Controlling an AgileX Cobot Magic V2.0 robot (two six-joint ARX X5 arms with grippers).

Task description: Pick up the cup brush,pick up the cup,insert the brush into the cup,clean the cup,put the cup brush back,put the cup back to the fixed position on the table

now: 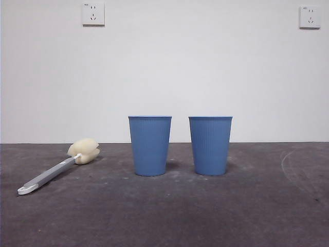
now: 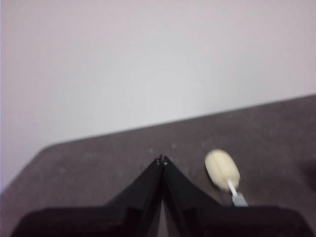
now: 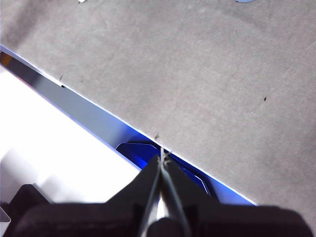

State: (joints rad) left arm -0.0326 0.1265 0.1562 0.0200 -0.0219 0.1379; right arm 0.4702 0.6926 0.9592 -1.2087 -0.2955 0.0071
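The cup brush (image 1: 56,169) lies flat on the table (image 1: 164,211) at the left, cream-yellow sponge head toward the wall, white looped tip nearest the camera. Two identical blue ribbed cups stand upright side by side in the middle: one cup (image 1: 149,145) on the left, the other cup (image 1: 210,145) on the right. My left gripper (image 2: 162,160) is shut and empty, above the table a short way from the brush's sponge head (image 2: 222,169). My right gripper (image 3: 162,157) is shut and empty, over the table's edge, far from the cups. Neither gripper shows in the front view.
A white wall with two sockets (image 1: 93,14) stands behind the table. In the right wrist view the table's edge (image 3: 98,106) runs diagonally, with a blue-lit surface and white floor beyond it.
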